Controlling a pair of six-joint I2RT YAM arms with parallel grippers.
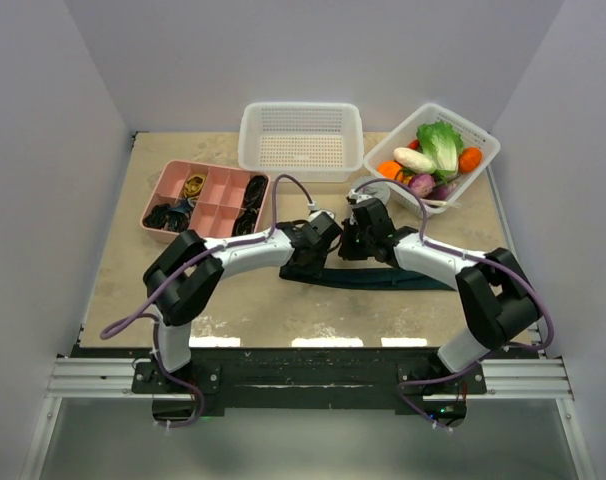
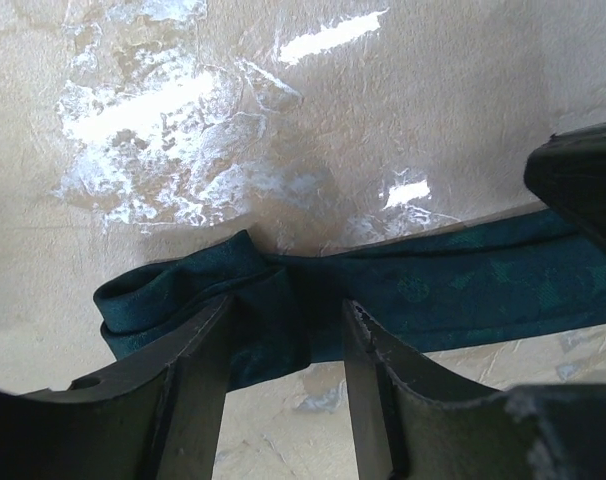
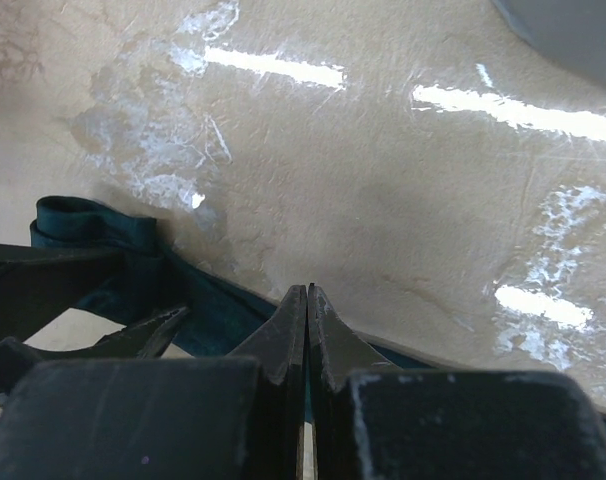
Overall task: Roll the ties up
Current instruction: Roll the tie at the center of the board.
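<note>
tie (image 2: 463,285): mid-bench (image 1: 253,310), between the arms, left end coiled | left gripper (image 2: 288,310): jaws released, astride the coil, seemingly to stop it springing loose | right gripper (image 3: 306,290): jaws clenched on nothing, tips hovering by the flat band, not pinning it | room: bare bench nearward; pink tray (image 1: 205,197), white basket (image 1: 301,140) beyond

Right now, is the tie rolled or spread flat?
Partly rolled: one end of the tie is curled into a loose roll inside the open left tool; the rest lies flat on the table.
</note>
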